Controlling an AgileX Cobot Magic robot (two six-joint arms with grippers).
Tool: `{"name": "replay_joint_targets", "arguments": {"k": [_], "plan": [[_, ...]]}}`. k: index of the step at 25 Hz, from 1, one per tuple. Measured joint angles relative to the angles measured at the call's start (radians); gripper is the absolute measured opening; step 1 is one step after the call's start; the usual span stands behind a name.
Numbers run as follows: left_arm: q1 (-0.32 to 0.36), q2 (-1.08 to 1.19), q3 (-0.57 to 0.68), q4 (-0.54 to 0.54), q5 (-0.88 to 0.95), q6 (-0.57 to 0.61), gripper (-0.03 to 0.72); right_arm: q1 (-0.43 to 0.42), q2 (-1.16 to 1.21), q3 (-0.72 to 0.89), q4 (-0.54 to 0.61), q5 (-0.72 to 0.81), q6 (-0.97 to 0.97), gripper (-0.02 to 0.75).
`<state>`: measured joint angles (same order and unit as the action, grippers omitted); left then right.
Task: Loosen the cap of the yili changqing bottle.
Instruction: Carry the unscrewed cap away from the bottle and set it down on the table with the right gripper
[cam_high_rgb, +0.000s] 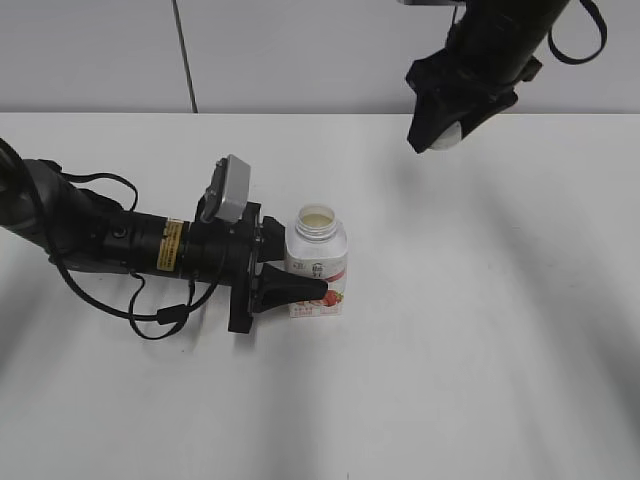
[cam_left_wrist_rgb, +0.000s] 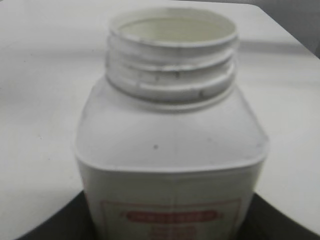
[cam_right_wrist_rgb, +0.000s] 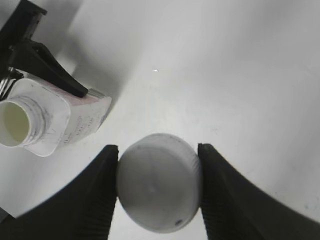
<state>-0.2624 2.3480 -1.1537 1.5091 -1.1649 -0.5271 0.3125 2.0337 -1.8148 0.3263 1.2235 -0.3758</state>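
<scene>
The yili changqing bottle (cam_high_rgb: 317, 262) stands upright on the white table, its threaded neck open with no cap on it. It fills the left wrist view (cam_left_wrist_rgb: 170, 150) and shows at the left of the right wrist view (cam_right_wrist_rgb: 47, 120). My left gripper (cam_high_rgb: 300, 288) is shut on the bottle's body from the left side. My right gripper (cam_high_rgb: 447, 135) is raised high at the back right, well away from the bottle, and is shut on the cap (cam_right_wrist_rgb: 159, 182), which shows as a white round shape between its black fingers (cam_high_rgb: 450, 138).
The white table (cam_high_rgb: 480, 350) spreads all round the bottle, with a grey wall behind it. The left arm's black body and cable lie along the table at the left (cam_high_rgb: 110, 245).
</scene>
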Motion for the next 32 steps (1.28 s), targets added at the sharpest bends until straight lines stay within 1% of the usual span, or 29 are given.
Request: {"name": "replay_joint_targets", "arguments": {"k": [2, 5, 11, 15, 19, 23, 28, 32], "plan": [[0.000, 0.000, 0.000, 0.000, 0.001, 0.000, 0.363, -0.036, 0.000, 0.037, 0.015, -0.006, 0.009, 0.382], [0.000, 0.000, 0.000, 0.000, 0.000, 0.000, 0.363, -0.083, -0.009, 0.115, 0.027, -0.055, 0.029, 0.382], [0.000, 0.000, 0.000, 0.001, 0.000, 0.000, 0.363, -0.170, -0.065, 0.317, 0.026, -0.213, 0.055, 0.382], [0.000, 0.000, 0.000, 0.001, 0.000, 0.000, 0.363, -0.225, -0.087, 0.440, -0.016, -0.263, 0.072, 0.382], [0.000, 0.000, 0.000, 0.001, 0.000, 0.000, 0.363, -0.270, -0.087, 0.523, -0.043, -0.328, 0.087, 0.382], [0.000, 0.000, 0.000, 0.001, 0.000, 0.000, 0.363, -0.292, -0.087, 0.564, -0.048, -0.411, 0.096, 0.382], [0.000, 0.000, 0.000, 0.001, 0.000, 0.000, 0.363, -0.294, -0.087, 0.631, -0.048, -0.532, 0.109, 0.380], [0.000, 0.000, 0.000, 0.001, 0.000, 0.000, 0.363, -0.294, -0.087, 0.659, -0.045, -0.585, 0.117, 0.380]]}}
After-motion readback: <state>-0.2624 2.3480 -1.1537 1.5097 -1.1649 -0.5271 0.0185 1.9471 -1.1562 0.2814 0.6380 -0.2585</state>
